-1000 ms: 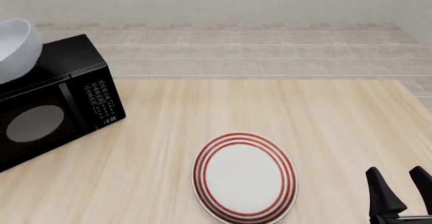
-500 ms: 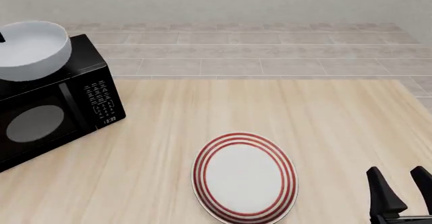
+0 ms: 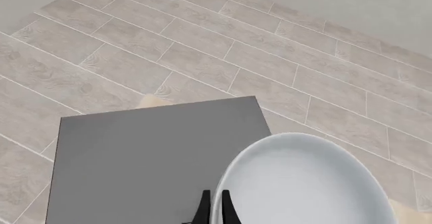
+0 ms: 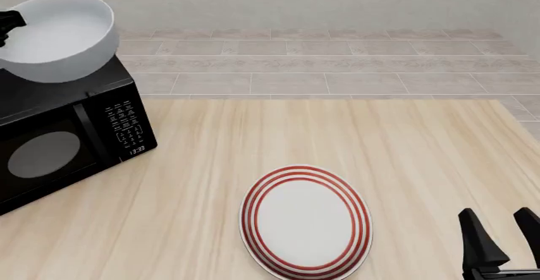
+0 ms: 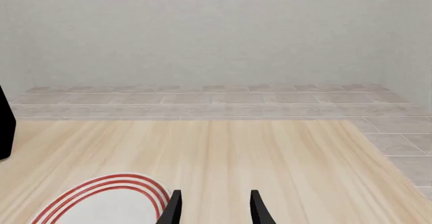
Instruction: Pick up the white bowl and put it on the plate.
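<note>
So your left gripper (image 3: 215,207) has its jaws pinched on the rim of the plain glossy white round bowl (image 4: 57,36), and in the last second it's gone from half out of view at the left edge to up and rightward, clear above the black microwave (image 4: 63,138). Lift looks done; next is carrying it across to the red-ringed flat white plate (image 4: 305,222) on the wooden surface (image 4: 405,153). Right gripper (image 5: 213,206) idles, jaws apart, beside the plate. Only readable text: microwave display, roughly "13:33".
</note>
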Available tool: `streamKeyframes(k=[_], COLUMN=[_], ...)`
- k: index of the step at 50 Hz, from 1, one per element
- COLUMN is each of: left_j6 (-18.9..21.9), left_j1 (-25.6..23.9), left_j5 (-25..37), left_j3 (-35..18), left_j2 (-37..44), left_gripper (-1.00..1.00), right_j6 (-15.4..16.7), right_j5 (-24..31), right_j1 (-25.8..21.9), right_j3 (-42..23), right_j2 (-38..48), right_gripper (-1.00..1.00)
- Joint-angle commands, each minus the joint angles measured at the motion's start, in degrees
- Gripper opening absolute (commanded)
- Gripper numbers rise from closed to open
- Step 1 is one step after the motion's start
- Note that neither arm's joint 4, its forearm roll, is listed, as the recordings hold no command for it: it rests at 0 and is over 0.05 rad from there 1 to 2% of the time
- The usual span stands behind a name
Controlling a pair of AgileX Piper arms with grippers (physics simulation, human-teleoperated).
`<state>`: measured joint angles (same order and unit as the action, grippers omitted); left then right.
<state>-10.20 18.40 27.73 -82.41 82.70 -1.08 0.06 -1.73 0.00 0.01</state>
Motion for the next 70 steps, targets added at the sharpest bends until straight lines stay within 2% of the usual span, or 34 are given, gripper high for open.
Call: streamKeyframes(k=[1, 11, 14, 22, 25, 32, 40, 57, 70], left_j6=[-0.2, 2.4, 3.0, 5.4, 6.3, 8.4, 10.5, 10.8, 11.2], left_j1=[-6.1, -13.2, -13.8, -19.3, -22.8, -25.4, -31.8, -39.2, -43.1], left_j5=[1.0, 0.5, 0.5, -1.2, -2.2, -4.6, -8.7, -15.0, -21.8], left_j3=[3.2, 10.4, 11.5, 17.2, 19.3, 23.4, 29.7, 33.8, 34.5], left_j2=[-7.7, -17.1, -18.4, -22.8, -22.8, -23.5, -24.3, -18.2, -8.4], left_gripper=[-1.0, -1.0, -1.0, -1.0, -1.0, -1.0, -1.0, -1.0, -1.0], right_j6=[0.1, -0.4, -0.4, -0.7, -0.8, -1.1, -1.3, -1.4, -1.3], right_j5=[-0.1, -0.6, -0.7, -0.6, -0.5, -0.6, -0.5, -0.4, -0.3], right_j1=[0.0, 0.1, 0.2, 0.3, 0.2, 0.3, 0.2, 0.6, 0.8], right_j3=[0.0, 0.0, 0.0, 0.0, 0.0, 0.0, 0.0, 0.0, 0.0], right_j2=[0.0, 0.0, 0.0, 0.0, 0.0, 0.0, 0.0, 0.0, 0.0], right_gripper=[1.0, 1.0, 1.0, 1.0, 1.0, 1.0, 1.0, 1.0, 1.0])
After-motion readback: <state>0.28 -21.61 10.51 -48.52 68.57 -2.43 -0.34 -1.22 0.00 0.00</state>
